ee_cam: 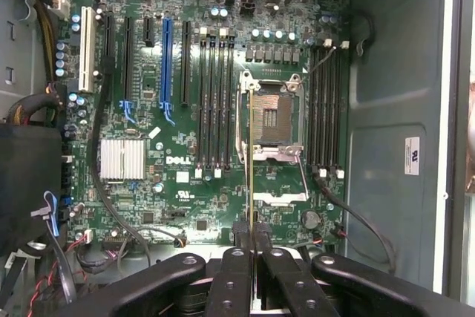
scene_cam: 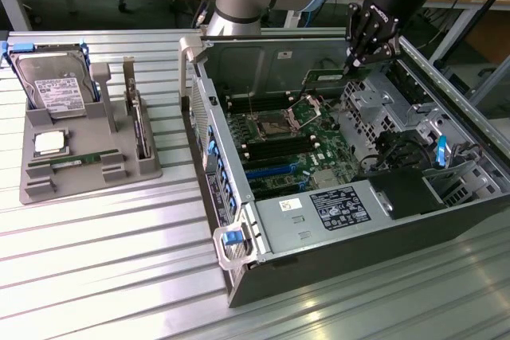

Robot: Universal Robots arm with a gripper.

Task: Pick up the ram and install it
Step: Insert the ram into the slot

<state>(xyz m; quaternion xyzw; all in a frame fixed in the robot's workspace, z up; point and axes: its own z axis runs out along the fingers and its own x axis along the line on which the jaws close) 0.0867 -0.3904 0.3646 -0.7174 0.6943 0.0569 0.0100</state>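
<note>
My gripper (scene_cam: 356,60) hangs over the open computer case (scene_cam: 446,220), shut on the ram (scene_cam: 335,76). The ram is a thin green stick held level above the far part of the motherboard (scene_cam: 275,145). In the wrist view the ram (ee_cam: 251,154) shows edge-on as a thin line running out from between the black fingertips (ee_cam: 241,234) of the gripper (ee_cam: 252,237). It lies above the open processor socket (ee_cam: 269,120). One bank of black memory slots (ee_cam: 215,102) runs along one side of the socket and another bank of memory slots (ee_cam: 326,109) along the other.
A grey holder tray (scene_cam: 36,185) sits at the exterior view's left with a hard drive (scene_cam: 54,85), a silver processor chip (scene_cam: 49,143) and a green stick (scene_cam: 76,161) lying flat. Inside the case are cables (ee_cam: 100,176), a heatsink (ee_cam: 122,159) and a drive cage (scene_cam: 374,105).
</note>
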